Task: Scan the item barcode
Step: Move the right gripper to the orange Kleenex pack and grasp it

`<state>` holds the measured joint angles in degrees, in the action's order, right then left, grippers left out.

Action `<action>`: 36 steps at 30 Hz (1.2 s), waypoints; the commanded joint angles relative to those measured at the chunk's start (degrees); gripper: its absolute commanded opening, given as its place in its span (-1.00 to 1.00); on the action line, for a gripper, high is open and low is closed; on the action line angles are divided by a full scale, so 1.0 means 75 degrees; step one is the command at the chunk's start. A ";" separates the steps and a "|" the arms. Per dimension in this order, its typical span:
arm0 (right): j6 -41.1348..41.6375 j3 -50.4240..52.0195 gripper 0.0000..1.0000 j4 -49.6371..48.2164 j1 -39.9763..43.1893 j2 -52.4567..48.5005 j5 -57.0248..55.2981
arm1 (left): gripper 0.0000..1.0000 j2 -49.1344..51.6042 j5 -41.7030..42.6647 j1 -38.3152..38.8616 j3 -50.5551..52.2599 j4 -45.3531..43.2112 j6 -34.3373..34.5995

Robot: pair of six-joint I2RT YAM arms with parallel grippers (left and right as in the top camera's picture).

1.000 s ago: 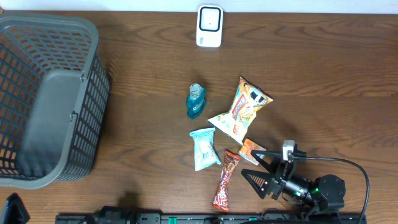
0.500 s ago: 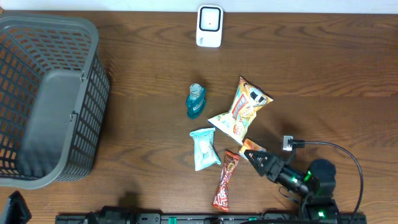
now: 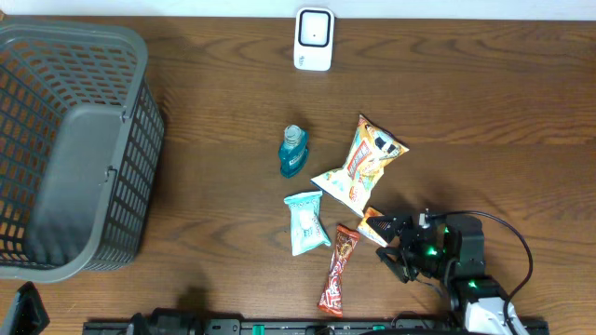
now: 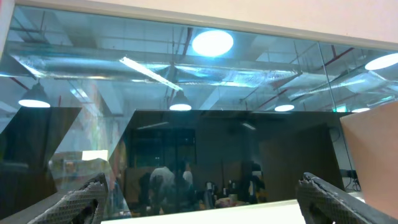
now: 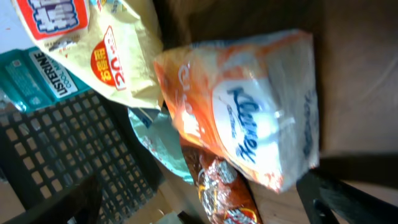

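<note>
The right tool (image 3: pixel 395 246) sits low at the near right of the wooden counter (image 3: pixel 484 112), its two fingers spread wide apart. The orange-and-white packet (image 3: pixel 376 226) lies flat on the counter just in front of them. One finger is close beside the packet's near edge, but whether it touches cannot be told from overhead. In the right wrist view the tool (image 5: pixel 199 202) shows only its dark fingertips (image 5: pixel 348 199) at the bottom corners. The packet (image 5: pixel 249 124) fills the space above and between them, with nothing clamped.

The white barcode scanner (image 3: pixel 314 39) stands at the far edge of the counter, well apart from the packet. Between the two lies a yellow chip bag (image 3: pixel 361 166), its lower corner just beside the packet. A red-brown candy bar (image 3: pixel 338 270) lies to the packet's left, near it. A teal packet (image 3: pixel 305 223) lies further left, and a blue-green Listerine bottle (image 3: pixel 293 152) lies beyond that. A grey mesh basket (image 3: pixel 140 140) stands at the left end of the counter.

The left tool (image 4: pixel 199 199) points up and away from the counter, towards glass and ceiling lights. Its fingers stand far apart at the bottom corners of the view, and they hold nothing.
</note>
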<state>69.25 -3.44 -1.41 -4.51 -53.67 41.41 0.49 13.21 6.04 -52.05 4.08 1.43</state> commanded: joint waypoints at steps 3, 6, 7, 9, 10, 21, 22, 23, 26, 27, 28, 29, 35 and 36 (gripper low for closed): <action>0.0017 0.0417 0.35 0.0321 0.0017 -0.0729 -0.2457 | 0.93 -0.0044 0.0041 -0.0035 -0.0090 -0.0032 -0.0096; 0.0015 0.0417 0.18 0.0408 0.0017 -0.0839 -0.3124 | 0.93 -0.0044 0.0041 -0.0035 -0.0090 -0.0029 -0.0096; 0.0015 0.0417 -0.01 0.0460 0.0017 -0.0851 -0.3223 | 0.93 -0.0044 0.0041 -0.0035 -0.0090 -0.0029 -0.0096; -0.0015 0.0417 -0.34 0.0618 0.0017 -0.0871 -0.3526 | 0.93 -0.0044 0.0041 -0.0035 -0.0090 -0.0020 -0.0096; -0.0134 0.0417 -0.39 0.0615 0.0017 -0.0889 -0.3660 | 0.93 -0.0044 0.0041 -0.0035 -0.0090 -0.0006 -0.0096; -0.4555 0.0417 -0.98 -0.1408 0.0017 -0.0857 -0.1157 | 0.93 -0.0044 0.0041 -0.0035 -0.0090 0.0000 -0.0099; -0.4980 0.0417 -0.98 -0.1920 0.0017 -0.0857 -0.0356 | 0.93 -0.0044 0.0041 -0.0035 -0.0090 0.0000 -0.0096; -0.5421 0.0417 -0.98 -0.2567 0.0017 -0.0857 0.0699 | 0.93 -0.0044 0.0041 -0.0035 -0.0090 0.0000 -0.0099; -0.6024 0.0417 -0.98 -0.4275 0.0017 -0.0857 0.3249 | 0.93 -0.0044 0.0041 -0.0035 -0.0090 0.0000 -0.0099; -0.6015 0.0417 -0.98 -0.4733 0.0017 -0.0857 0.3748 | 0.93 -0.0044 0.0041 -0.0035 -0.0090 0.0000 -0.0096; -0.6012 0.0417 -0.98 -0.5205 0.0017 -0.0857 0.4234 | 0.93 -0.0044 0.0041 -0.0035 -0.0090 0.0000 -0.0099; -0.5980 0.0417 -0.98 -0.5502 0.0017 -0.0857 0.4508 | 0.93 -0.0044 0.0041 -0.0035 -0.0090 0.0000 -0.0099; -0.4919 0.0417 0.71 -0.5380 0.0017 -0.0880 0.3710 | 0.93 -0.0044 0.0041 -0.0035 -0.0090 -0.0003 -0.0096; -0.4625 0.0417 0.88 -0.5208 0.0017 -0.0880 0.3398 | 0.93 -0.0044 0.0041 -0.0035 -0.0090 -0.0003 -0.0096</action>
<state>30.41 -0.56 -42.26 -4.40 -60.16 67.77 0.49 13.21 6.04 -52.05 4.29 1.43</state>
